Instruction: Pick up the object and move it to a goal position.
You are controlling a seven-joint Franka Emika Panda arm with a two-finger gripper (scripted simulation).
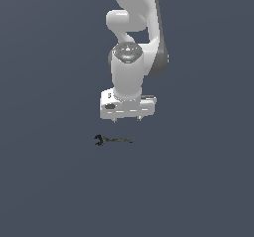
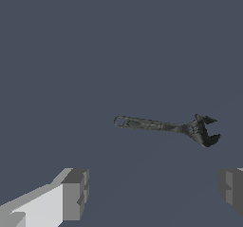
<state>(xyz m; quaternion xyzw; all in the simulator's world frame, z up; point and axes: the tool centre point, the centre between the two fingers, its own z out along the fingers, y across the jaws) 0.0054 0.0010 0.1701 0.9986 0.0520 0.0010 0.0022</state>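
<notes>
While pointing down, tool (image 1: 127, 118) gapes above wrench (image 1: 113, 140).

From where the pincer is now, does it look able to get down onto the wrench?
Probably yes. The pincer hangs open above the wrench, which lies flat and alone on the bare floor, slightly off to one side. Nothing blocks the descent.

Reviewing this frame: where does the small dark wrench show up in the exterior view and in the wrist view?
Exterior view: the thin dark grey-black wrench lies on the grey floor, just below the white gripper, open jaw toward the exterior view's left.
Wrist view: the wrench lies mid-frame, beyond the two grey fingertips.
Shared landmark: the gripper itself, open and empty, with the wrench apart from it.
</notes>
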